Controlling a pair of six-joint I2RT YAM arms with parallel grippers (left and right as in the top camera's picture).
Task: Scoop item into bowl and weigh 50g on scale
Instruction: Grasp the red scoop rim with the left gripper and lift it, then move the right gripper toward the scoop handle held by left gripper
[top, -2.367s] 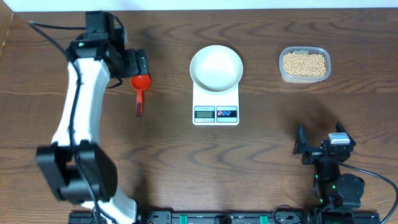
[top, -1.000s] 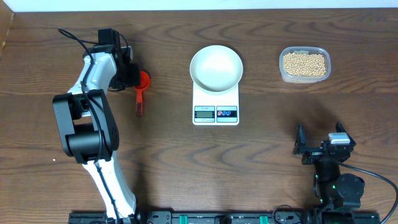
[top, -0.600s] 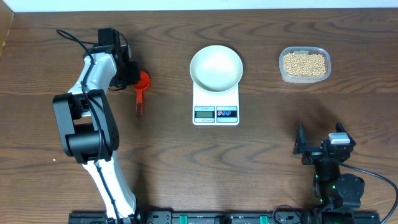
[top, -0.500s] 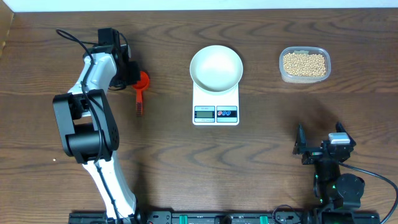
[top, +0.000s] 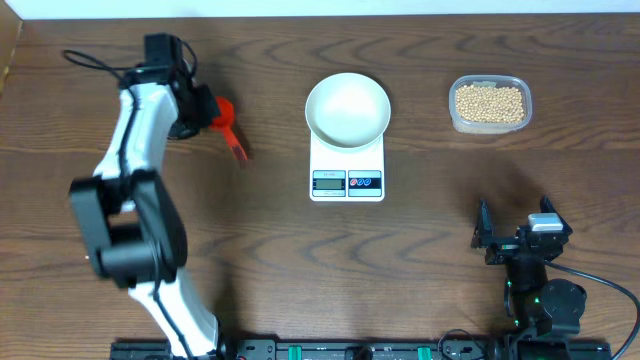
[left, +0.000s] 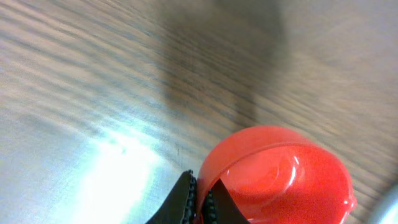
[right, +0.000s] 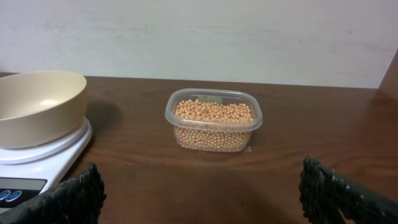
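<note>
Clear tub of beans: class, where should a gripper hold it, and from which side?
Probably from above, spanning the clear tub across its shorter width, pinching both long walls under the rim. It stands upright, open, nearly full of beans, so level handling avoids spills.

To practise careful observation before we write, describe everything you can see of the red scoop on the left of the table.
The red scoop looks like glossy plastic: a round cup, with no beans showing, and a short handle pointing diagonally toward the near edge and the scale. The left gripper is shut on the cup's rim. Whether the scoop touches the table is unclear.
</note>
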